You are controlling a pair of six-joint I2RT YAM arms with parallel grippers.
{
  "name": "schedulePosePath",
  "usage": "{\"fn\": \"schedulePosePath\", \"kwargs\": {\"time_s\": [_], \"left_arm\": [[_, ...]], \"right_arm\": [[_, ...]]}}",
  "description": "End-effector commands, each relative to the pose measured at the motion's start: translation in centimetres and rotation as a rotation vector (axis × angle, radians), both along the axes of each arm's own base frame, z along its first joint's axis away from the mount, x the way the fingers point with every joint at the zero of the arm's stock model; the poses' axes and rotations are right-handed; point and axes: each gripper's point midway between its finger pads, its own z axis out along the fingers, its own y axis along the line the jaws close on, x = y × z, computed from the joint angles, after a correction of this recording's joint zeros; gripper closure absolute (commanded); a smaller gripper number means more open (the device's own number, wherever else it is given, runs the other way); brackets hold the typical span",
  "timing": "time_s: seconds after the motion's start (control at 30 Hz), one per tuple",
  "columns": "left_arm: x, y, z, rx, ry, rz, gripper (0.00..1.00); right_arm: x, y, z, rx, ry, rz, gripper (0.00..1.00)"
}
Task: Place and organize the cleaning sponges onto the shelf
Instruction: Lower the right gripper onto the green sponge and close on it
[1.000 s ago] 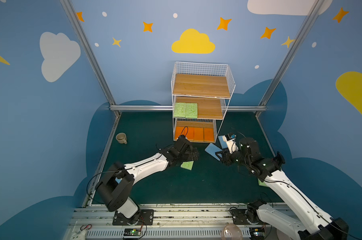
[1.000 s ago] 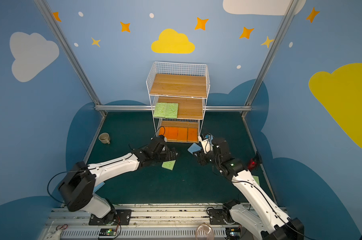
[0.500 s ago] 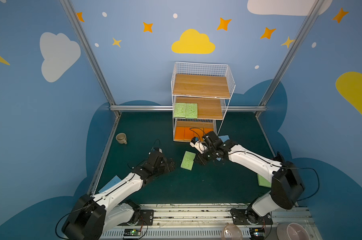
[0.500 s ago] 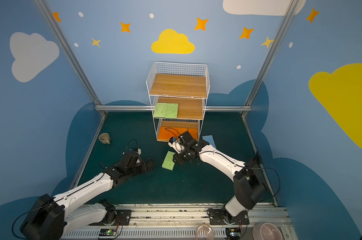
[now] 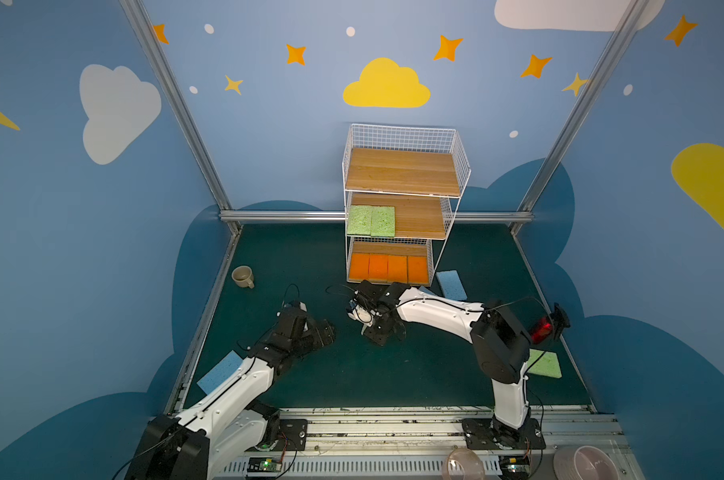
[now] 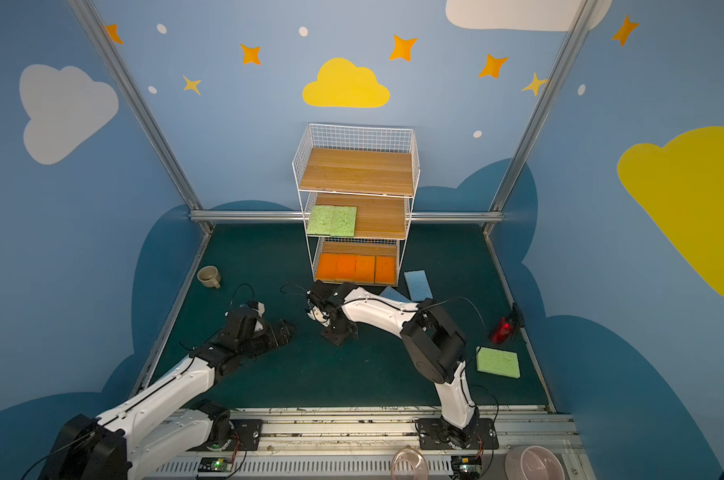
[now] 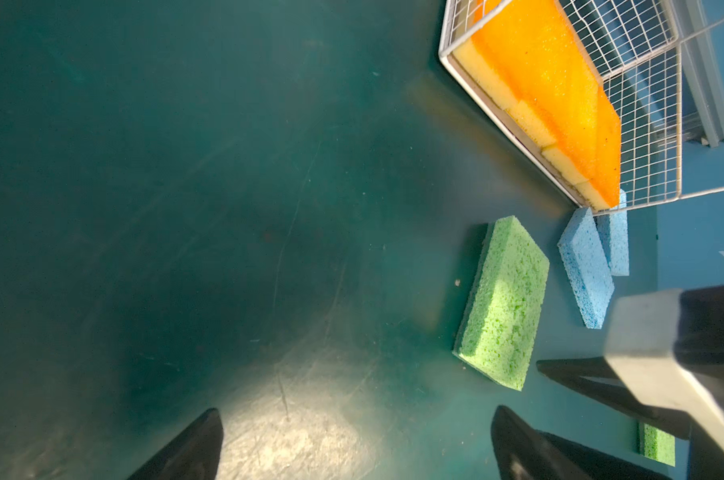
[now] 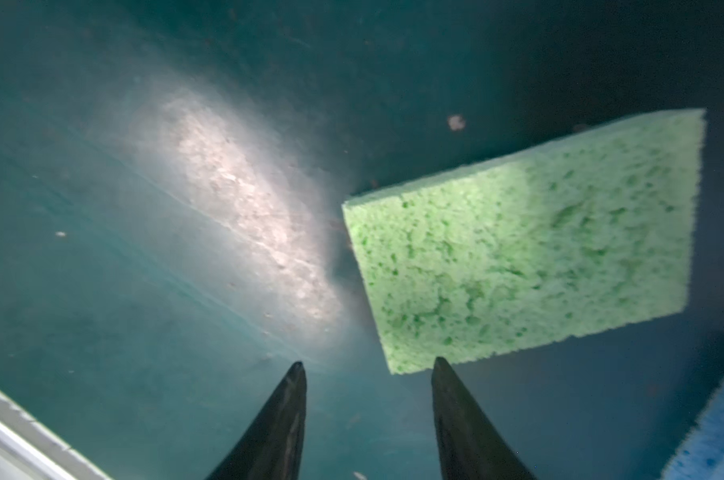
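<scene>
The shelf (image 5: 401,172) stands at the back, with two green sponges (image 5: 370,220) on its middle board and several orange sponges (image 5: 387,268) on the bottom one. A loose green sponge (image 7: 503,303) lies flat on the mat. My right gripper (image 8: 368,363) hovers over it, open and holding nothing, with one fingertip at the sponge's (image 8: 530,237) corner. In both top views the right gripper (image 5: 383,332) hides that sponge. My left gripper (image 7: 357,413) is open wide above bare mat, left of it. Blue sponges (image 5: 450,284) lie beside the shelf. Another green sponge (image 5: 543,363) lies far right.
A blue sponge (image 5: 221,371) lies by the left wall, partly under my left arm. A beige mug (image 5: 242,276) sits at the back left. A red device (image 5: 543,328) stands at the right wall. Two bowls (image 5: 464,463) sit beyond the front rail.
My right gripper left the blue sponges, crossed to the loose green sponge and now covers it in the top views. My left arm pulled back from that sponge toward the left.
</scene>
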Motion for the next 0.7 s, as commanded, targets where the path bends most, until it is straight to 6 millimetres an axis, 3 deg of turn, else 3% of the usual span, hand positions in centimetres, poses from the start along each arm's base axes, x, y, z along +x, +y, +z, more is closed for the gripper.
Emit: {"fn": "schedulePosePath", "kwargs": {"time_s": [0.0,0.4,0.67], "left_arm": [[-0.2,-0.2,-0.5,-0.003,0.007,-0.025,0.0],[0.1,-0.2,-1.1,-0.01,0.033,-0.021,0.0],[0.1,-0.1,-1.2,-0.009,0.036,-0.015,0.0]], "right_arm": [[0.5,-0.2,0.0,-0.033,-0.026,0.015,0.5],[0.9,1.8,-0.9,-0.003,-0.108,0.057,0.53],[1.2,1.9,-2.3,-0.017,-0.106,0.066,0.56]]}}
